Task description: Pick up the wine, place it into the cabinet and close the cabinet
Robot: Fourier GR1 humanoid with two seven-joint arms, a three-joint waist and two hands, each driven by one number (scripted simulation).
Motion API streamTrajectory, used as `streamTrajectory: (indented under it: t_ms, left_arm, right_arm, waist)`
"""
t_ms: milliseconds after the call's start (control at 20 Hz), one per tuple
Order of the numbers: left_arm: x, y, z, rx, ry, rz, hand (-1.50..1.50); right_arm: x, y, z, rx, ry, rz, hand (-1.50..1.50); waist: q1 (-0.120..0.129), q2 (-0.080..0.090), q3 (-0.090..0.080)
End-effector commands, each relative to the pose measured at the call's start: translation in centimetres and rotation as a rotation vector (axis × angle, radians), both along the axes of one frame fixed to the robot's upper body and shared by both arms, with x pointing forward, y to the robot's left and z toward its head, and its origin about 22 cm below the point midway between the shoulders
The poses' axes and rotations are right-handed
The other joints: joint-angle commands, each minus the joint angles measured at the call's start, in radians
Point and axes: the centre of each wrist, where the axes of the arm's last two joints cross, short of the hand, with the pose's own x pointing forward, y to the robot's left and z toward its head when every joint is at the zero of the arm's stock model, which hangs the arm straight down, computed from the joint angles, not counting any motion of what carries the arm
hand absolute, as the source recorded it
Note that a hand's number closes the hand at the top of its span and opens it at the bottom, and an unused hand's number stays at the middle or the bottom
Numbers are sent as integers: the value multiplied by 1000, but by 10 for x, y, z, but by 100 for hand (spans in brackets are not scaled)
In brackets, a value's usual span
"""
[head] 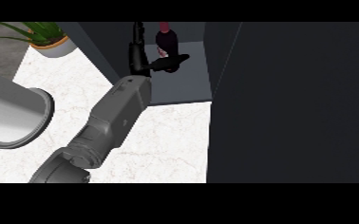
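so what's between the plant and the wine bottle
In the head view, the dark cabinet wall stands between the plant and the wine bottle. Inside it, the left hand is right beside the bottle.

The wine [166,39] is dark maroon, the cabinet [280,99] dark grey, the counter [168,137] white with faint veins.
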Motion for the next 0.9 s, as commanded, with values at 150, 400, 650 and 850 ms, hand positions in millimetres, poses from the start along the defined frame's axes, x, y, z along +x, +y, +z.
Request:
streamTrajectory:
  t_ms: [150, 400, 650, 850]
  left_arm:
    - [-11, 10, -23, -3, 4, -9, -150]
    - [-5, 16, -13, -29, -41, -60, -150]
    - [-10, 11, -21, -49, -20, -104, -150]
    - [-16, 13, -30, -61, -9, -123, -150]
  right_arm:
    - [-16, -13, 7, 12, -29, 2, -150]
    - [-8, -10, -8, 18, 0, -1, -150]
    - [-14, 5, 2, 20, 9, 10, -150]
    - [-15, 3, -2, 12, 12, 26, -150]
  waist:
    - [6, 3, -4]
    - [9, 4, -3]
    - [19, 0, -5]
    - [16, -6, -4]
